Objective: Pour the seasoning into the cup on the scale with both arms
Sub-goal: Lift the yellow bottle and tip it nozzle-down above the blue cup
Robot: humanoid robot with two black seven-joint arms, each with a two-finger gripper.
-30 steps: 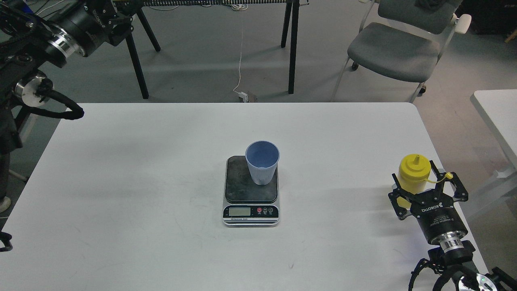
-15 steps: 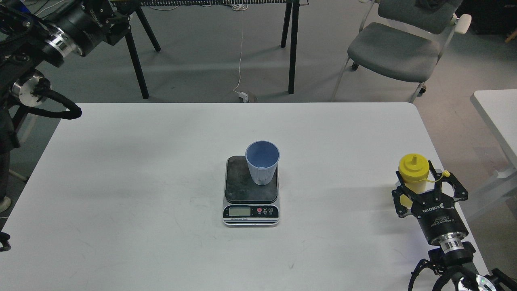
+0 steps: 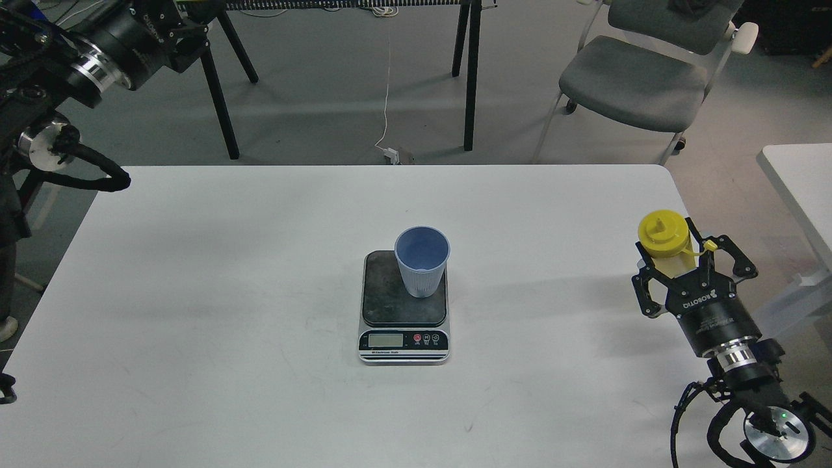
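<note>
Head view showed the right gripper (image 3: 676,263) clamped on the seasoning (image 3: 663,242) at the table's (image 3: 195,292) right edge, well apart from the cup (image 3: 422,260) on the scale (image 3: 404,312). Left gripper (image 3: 188,29) state indeterminate.

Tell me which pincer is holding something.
The right pincer: its fingers flank the yellow bottle near the table's right edge. The left pincer is empty, raised beyond the far-left corner.
</note>
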